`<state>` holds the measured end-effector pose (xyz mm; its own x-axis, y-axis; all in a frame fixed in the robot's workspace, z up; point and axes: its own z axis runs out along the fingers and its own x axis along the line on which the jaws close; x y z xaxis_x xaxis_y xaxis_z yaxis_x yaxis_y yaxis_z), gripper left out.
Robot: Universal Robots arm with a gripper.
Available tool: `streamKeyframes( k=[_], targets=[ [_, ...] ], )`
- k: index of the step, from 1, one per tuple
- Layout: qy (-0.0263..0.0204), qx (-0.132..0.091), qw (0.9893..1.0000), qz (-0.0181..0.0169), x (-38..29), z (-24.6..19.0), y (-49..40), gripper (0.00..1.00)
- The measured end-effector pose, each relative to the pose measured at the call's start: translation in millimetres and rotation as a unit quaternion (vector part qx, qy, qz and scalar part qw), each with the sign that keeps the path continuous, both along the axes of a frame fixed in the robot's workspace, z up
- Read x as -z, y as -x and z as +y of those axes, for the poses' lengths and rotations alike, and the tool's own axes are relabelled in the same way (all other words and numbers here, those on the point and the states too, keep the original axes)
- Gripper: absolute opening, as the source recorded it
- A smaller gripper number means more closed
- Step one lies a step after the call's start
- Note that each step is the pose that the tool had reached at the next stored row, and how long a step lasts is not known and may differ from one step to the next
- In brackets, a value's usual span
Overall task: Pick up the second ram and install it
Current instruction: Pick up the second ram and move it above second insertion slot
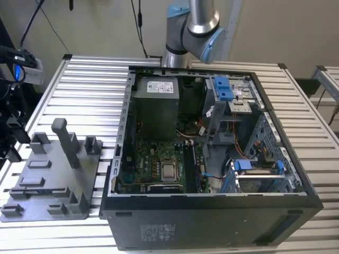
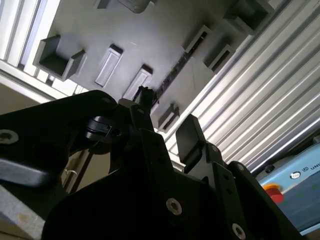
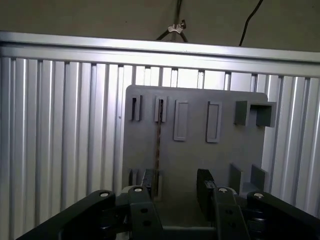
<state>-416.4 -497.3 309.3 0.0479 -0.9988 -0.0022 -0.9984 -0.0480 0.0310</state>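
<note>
The gripper [image 3: 176,175] hangs over the grey fixture plate [image 3: 200,160] with its jaws part open, released, and the bare plate shows through the gap between its two black fingers [image 3: 148,181]. In both wrist views the second ram [image 3: 158,142] is a thin dark strip standing on edge in a long slot of the plate, running from a small pocket at the plate's far edge back toward the gripper. One finger sits right at the near end of that strip, the other well to the side of it over bare plate; whether the near finger touches the ram cannot be told. In the second wrist view the gripper [image 2: 166,112] appears from behind, with the second ram [image 2: 177,70] stretching away across the fixture plate [image 2: 150,40] just past the tip of one finger. Beside the ram's slot the plate carries two shallow rectangular recesses [image 3: 180,120] and, toward its corner, raised block pockets [image 3: 255,114]. The plate lies flat on a ribbed aluminium table [image 3: 60,125]. In the exterior view the fixture plate [image 1: 58,174] sits just beside an open computer case [image 1: 212,222], on the exterior view's left of it, and the robot arm [image 1: 193,24] rises beyond the case.
</note>
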Motion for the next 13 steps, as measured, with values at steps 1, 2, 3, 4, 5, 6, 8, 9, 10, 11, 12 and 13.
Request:
streamKeyframes(
  k=[1,2,3,4,5,6,8,9,10,11,12,13],
  targets=[
    [0.0,0.0,1.0,0.0,0.0,0.0,0.0,0.48],
    [0.0,0.0,1.0,0.0,0.0,0.0,0.0,0.48],
    [0.0,0.0,1.0,-0.0001,0.0,0.0,0.0,0.48],
    [0.0,0.0,1.0,-0.0001,0.0,0.0,0.0,0.48],
    [0.0,0.0,1.0,-0.0001,0.0,0.0,0.0,0.48],
    [0.0,0.0,1.0,-0.0001,0.0,0.0,0.0,0.48],
    [0.0,0.0,1.0,-0.0002,0.2,0.0,0.0,0.48],
    [-0.0001,0.0,1.0,-0.0004,1.0,0.0,0.0,0.48],
    [-0.0001,0.002,1.0,-0.0007,1.8,0.0,-0.1,0.48],
    [-0.0001,0.004,1.0,-0.0015,2.5,0.0,0.1,0.48],
    [-0.0001,0.005,1.0,-0.0027,3.4,0.0,0.3,0.48],
    [-0.0002,0.007,1.0,-0.0038,4.7,0.0,0.4,0.48]
  ],
)
